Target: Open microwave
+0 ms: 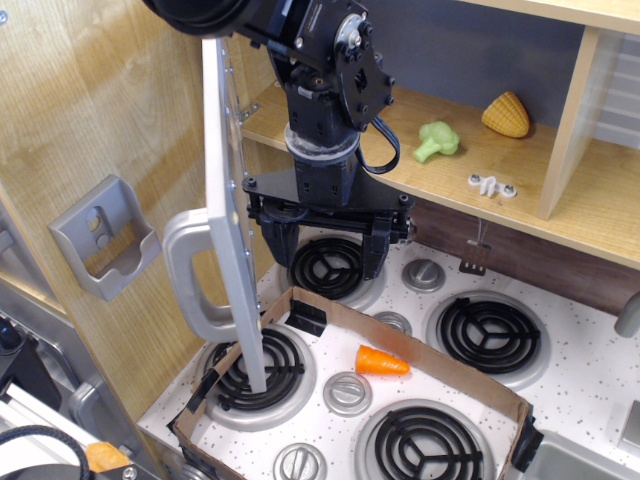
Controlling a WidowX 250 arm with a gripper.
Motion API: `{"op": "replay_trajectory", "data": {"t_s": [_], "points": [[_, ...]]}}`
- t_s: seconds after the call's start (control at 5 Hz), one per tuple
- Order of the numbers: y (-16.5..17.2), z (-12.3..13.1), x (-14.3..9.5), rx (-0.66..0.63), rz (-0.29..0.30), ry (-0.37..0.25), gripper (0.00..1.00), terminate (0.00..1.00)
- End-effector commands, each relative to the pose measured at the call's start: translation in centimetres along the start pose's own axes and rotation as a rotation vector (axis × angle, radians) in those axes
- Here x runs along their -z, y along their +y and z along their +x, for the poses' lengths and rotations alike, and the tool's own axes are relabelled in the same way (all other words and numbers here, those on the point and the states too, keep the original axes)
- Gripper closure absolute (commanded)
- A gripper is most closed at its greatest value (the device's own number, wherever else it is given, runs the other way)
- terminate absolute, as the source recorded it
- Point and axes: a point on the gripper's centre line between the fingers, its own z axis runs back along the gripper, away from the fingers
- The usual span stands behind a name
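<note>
Hanging above a rear burner [330, 266], the pincer [325, 252] has its fingers spread wide and pinches nothing. Just to its left, the microwave door [232, 215] stands swung open, edge-on, with the silver handle [190, 270] facing the wooden wall [90, 110].

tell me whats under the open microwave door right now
Below the microwave door sits a black stove burner, part of a cardboard frame edge and the speckled stovetop. The door's thin edge hides a strip of that burner. The gripper is open beside it.
</note>
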Motion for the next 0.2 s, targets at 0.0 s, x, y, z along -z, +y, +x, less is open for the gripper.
{"op": "replay_trajectory", "data": {"t_s": [0.0], "points": [[-1.20,0.53,-1.62,-0.005,-0.015,-0.041,0.00,1.00]]}}
